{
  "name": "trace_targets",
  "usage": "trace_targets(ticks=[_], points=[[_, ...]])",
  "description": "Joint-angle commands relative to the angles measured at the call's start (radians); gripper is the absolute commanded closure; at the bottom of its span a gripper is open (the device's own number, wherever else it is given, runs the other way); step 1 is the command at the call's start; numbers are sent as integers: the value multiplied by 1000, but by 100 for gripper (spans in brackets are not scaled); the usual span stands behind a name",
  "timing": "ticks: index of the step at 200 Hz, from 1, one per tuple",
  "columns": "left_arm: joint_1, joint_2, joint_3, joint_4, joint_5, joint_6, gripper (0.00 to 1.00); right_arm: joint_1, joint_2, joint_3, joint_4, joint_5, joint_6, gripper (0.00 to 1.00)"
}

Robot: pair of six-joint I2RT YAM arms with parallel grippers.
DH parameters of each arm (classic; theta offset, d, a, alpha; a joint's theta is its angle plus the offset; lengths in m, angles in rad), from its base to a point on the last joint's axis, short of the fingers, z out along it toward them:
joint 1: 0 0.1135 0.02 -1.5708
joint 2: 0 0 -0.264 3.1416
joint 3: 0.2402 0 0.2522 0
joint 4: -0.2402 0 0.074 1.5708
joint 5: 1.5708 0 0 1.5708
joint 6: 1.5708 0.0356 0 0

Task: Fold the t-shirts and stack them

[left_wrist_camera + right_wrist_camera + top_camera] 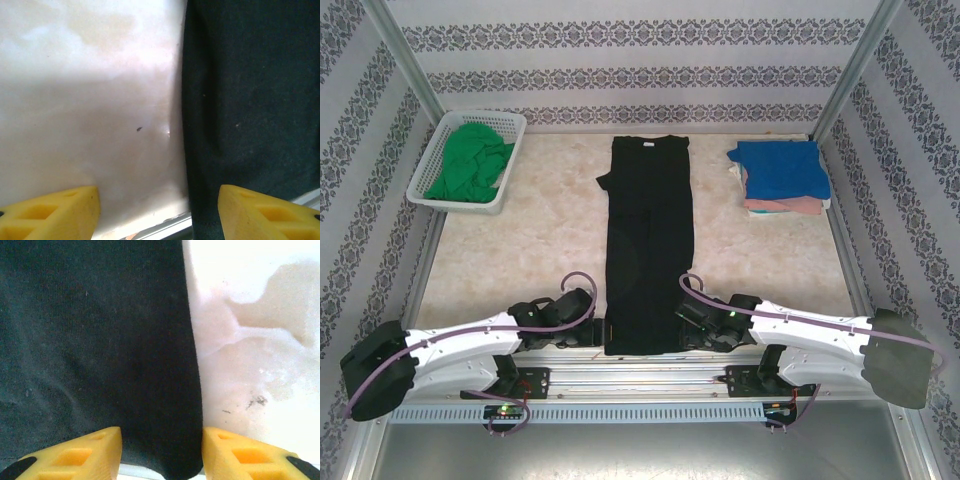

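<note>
We judge the job to be somewhere past the halfway mark. At the far right of the surface (540,240) a stack already sits: a blue t-shirt (782,168) folded on top, a pink t-shirt (785,205) showing beneath it, and perhaps another pale layer that we cannot make out. The black t-shirt (650,250) lies in the middle, folded lengthwise into a long narrow strip with its collar at the far end and its hem at the near edge, so its sides look done but the crosswise folds are not. The left pincer (157,210) is spread, low over the near left corner of the strip, one finger over bare surface and the other over the cloth. The right pincer (161,450) is likewise spread, straddling the strip's right edge near the hem, and we see no cloth pinched in either. The green t-shirt (470,165) lies crumpled in the white basket (455,203) at the far left, untouched as far as we can tell. What is left, in our view: fold the black strip short, stack it, then do the green one.
</note>
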Motion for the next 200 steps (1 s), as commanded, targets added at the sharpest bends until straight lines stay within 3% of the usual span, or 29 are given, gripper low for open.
trace_targets(ticks=[1, 19, 36, 61, 76, 150, 179, 200], points=[[-55, 72, 1, 195, 71, -38, 37, 14, 4, -9, 2, -13, 17, 57], [-73, 89, 20, 198, 73, -40, 43, 14, 4, -3, 2, -13, 10, 61], [-85, 84, 37, 178, 65, -43, 54, 15, 3, 3, 3, -13, 5, 64], [-92, 58, 62, 119, 43, -47, 57, 14, 7, 8, -4, -13, -2, 65], [-97, 43, 71, 111, 42, -52, 48, 13, 5, 9, -12, -11, -6, 62], [-144, 59, 105, 42, 38, -69, 43, 16, -17, -8, -12, -27, -1, 51], [-164, 88, 106, -1, 24, -69, 39, 23, -18, -9, -33, -23, 0, 52], [-170, 95, 93, 57, 14, -74, 37, 24, -17, -11, -41, 13, -5, 53]])
